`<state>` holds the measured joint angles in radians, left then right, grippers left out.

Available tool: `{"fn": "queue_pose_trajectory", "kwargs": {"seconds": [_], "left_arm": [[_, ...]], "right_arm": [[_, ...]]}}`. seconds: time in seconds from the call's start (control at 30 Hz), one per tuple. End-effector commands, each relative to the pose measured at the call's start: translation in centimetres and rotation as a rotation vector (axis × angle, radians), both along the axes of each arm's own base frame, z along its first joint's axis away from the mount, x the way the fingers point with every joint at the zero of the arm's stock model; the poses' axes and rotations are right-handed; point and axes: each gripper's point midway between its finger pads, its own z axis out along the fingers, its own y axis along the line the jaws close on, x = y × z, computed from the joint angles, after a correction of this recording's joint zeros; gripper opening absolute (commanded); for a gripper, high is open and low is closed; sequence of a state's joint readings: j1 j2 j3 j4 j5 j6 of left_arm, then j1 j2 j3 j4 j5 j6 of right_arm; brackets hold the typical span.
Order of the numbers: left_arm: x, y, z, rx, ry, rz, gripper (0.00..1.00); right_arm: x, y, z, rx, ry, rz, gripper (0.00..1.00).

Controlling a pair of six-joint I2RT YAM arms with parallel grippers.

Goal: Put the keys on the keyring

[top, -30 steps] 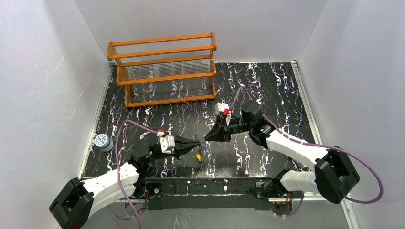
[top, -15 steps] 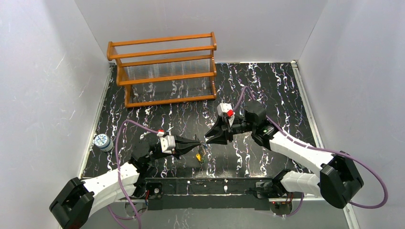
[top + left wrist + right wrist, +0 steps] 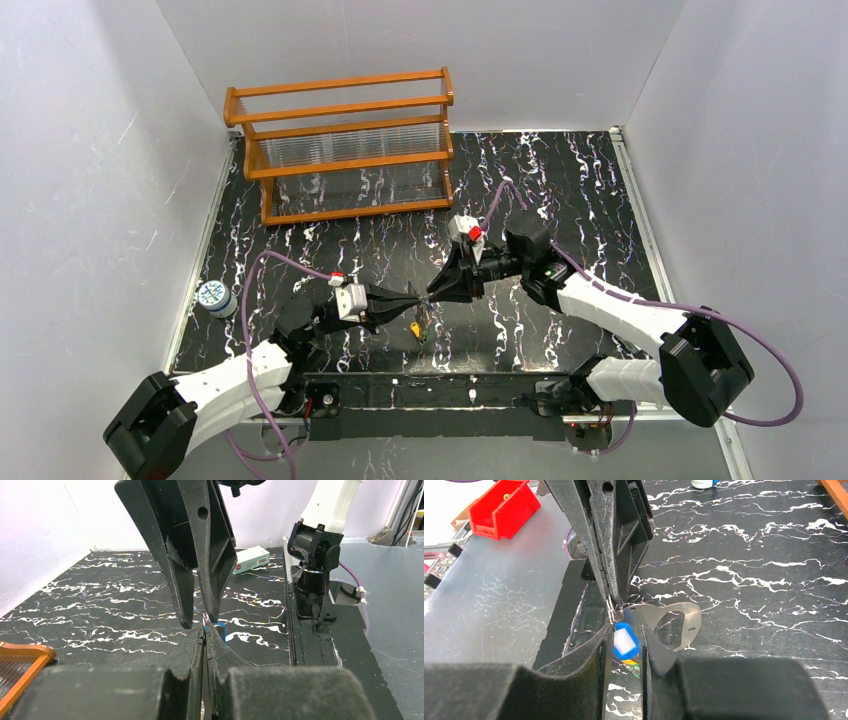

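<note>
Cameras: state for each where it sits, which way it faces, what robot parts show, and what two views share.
Top external: above and behind the bases, looking down on the table; both arms show, left gripper facing right gripper.
Left wrist: on the left arm, facing the robot's right past its own shut fingers; right gripper ahead.
Right wrist: on the right arm, facing left past its own parted fingers; left gripper ahead.
Shared: both wrist views show the blue key.

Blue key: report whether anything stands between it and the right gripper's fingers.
Nothing visible does: the blue key sits under the keyring, between the fingers of the right gripper; the left gripper pinches the keyring.
</note>
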<state>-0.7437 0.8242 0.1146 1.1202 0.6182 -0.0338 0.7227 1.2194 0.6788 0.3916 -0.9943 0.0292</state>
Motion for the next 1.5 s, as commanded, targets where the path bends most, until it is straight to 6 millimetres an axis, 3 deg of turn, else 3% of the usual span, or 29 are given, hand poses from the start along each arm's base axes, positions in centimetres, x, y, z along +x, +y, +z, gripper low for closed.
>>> {"fn": "queue_pose_trajectory", "kwargs": {"seconds": [0.0,0.07,0.23,0.8,1.1,1.17,1.3,1.37,1.47], "left_arm": [[-0.2,0.0,1.8,-0.043,-0.063,-0.003,0.00],[-0.1,0.0,1.7,-0.042,-0.061,-0.003,0.00],[-0.2,0.0,1.7,-0.043,-0.061,-0.003,0.00],[-0.6,0.1,2.1,-0.054,-0.070,-0.014,0.00],[-0.4,0.0,1.7,-0.044,-0.057,-0.014,0.00],[-0.4,0.0,1.7,-0.045,-0.056,-0.013,0.00],[-0.4,0.0,1.7,-0.045,-0.056,-0.013,0.00],[-0.4,0.0,1.6,-0.043,-0.056,-0.013,0.00],[-0.4,0.0,1.7,-0.044,-0.058,-0.017,0.00]], "right_arm": [[0.0,0.6,1.9,0.043,-0.026,0.020,0.34],[0.0,0.6,1.7,0.041,-0.024,0.017,0.29],[0.1,0.6,1.4,0.029,-0.015,0.006,0.01],[1.6,0.7,-2.0,-0.096,0.048,-0.076,0.01],[0.8,0.7,-1.1,-0.039,0.006,-0.028,0.01],[1.0,0.3,-0.7,-0.024,-0.052,-0.053,0.13],[1.3,-0.6,0.6,0.015,-0.160,-0.120,0.53],[1.1,-1.0,1.4,0.046,-0.213,-0.127,0.63],[0.4,-1.1,2.3,0.082,-0.244,-0.095,0.68]]}}
